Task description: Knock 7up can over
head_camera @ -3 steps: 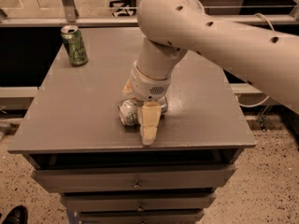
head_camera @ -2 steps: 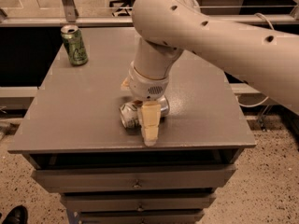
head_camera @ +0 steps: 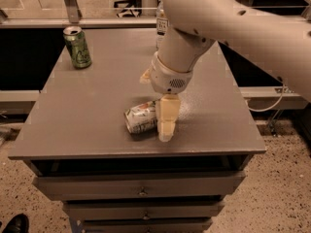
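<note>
The 7up can (head_camera: 140, 119), silver-white with pale green print, lies on its side on the grey table (head_camera: 87, 110) near the front edge, its top facing left. My gripper (head_camera: 155, 108) hangs down from the big white arm right beside the can. Its near cream finger (head_camera: 166, 120) touches the can's right end and reaches down to the table. A bit of the other finger (head_camera: 145, 75) shows behind the wrist, so the gripper stands open and holds nothing.
A darker green can (head_camera: 77, 46) stands upright at the table's back left corner. A clear bottle (head_camera: 162, 23) stands at the back, mostly hidden by the arm. Drawers sit below the front edge (head_camera: 141, 154).
The gripper has shifted slightly to the right. The can stays on its side.
</note>
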Tool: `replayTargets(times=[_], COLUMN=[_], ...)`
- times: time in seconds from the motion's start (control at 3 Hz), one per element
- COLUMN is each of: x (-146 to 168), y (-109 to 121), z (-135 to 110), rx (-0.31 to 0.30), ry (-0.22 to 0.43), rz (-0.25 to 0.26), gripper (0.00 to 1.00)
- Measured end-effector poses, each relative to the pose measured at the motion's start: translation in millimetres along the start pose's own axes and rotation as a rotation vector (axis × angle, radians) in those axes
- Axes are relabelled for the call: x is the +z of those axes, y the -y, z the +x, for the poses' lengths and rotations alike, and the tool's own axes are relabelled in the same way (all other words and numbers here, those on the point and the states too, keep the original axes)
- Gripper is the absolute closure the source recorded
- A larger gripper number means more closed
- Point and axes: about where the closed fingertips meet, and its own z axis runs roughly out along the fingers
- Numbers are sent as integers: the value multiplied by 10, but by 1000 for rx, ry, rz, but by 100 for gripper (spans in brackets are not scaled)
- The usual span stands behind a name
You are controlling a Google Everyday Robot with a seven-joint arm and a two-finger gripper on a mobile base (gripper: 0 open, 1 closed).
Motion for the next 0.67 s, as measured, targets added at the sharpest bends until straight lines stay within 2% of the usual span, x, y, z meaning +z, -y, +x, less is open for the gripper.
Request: replayTargets(times=[0.33, 0.67], x=[-366, -866], y=[90, 109], z=[291, 681], rx=[107, 242], ry=[86, 261], rz=[60, 134], gripper=[0, 0])
